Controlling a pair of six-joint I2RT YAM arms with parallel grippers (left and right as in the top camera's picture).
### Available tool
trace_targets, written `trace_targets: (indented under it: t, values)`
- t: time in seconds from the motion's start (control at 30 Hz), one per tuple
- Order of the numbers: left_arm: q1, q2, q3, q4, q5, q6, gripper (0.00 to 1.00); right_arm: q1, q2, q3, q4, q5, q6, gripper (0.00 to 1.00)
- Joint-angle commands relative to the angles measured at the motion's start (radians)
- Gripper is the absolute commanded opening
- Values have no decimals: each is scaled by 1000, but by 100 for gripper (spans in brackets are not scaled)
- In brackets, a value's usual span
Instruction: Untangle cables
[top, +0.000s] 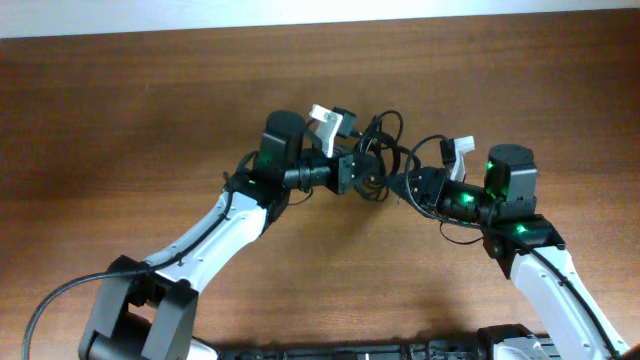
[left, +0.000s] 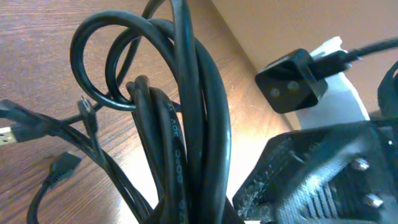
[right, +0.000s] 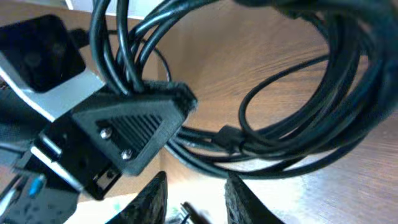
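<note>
Clamping the cables (top: 378, 158) in the tightly closed left gripper (top: 362, 172) at upper centre of the overhead frame, seemingly to keep the bundle raised and steady over the tabletop (top: 150, 120). Facing it from the right with the right gripper (right: 196, 186), fingers apart and empty just below the loops, probably ready to pick out one strand. Judged early going: loops wound together, plug ends (left: 62, 168) trailing at lower left of the left wrist view.

The left arm (top: 225, 225) and right arm (top: 545, 265) are bent inward. The left tool (top: 365, 172) is squeezed shut. The right tool (right: 196, 199) is held a little apart.
</note>
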Motion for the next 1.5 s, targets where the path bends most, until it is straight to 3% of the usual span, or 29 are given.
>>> trace_targets:
  t: [0.0,0.27,0.53,0.57,0.6,0.7,0.9,1.1,1.23,1.47]
  values:
    - [-3,-23,14,16,-20,33,0,6,3,4,-8,63,47,26]
    - [-2,-23,14,16,-19,33,0,6,3,4,-92,126,46,27]
    - [-2,-23,14,16,94,34,0,6,4,4,-92,294,19,26]
    - [-2,-23,14,16,97,33,0,6,4,4,-92,309,19,22]
    - [-2,-23,14,16,98,33,0,6,4,4,-92,323,19,4]
    - [-2,-23,14,20,119,32,0,6,4,4,-91,325,19,4]
    - [-29,-23,14,59,124,-35,0,41,4,4,10,300,20,4]
    - [-65,-23,14,248,247,-130,0,87,60,4,143,296,35,4]
    - [-88,-23,14,214,266,-128,0,95,90,4,297,274,43,4]
    - [-69,-23,14,159,303,-64,0,34,90,5,364,174,51,4]
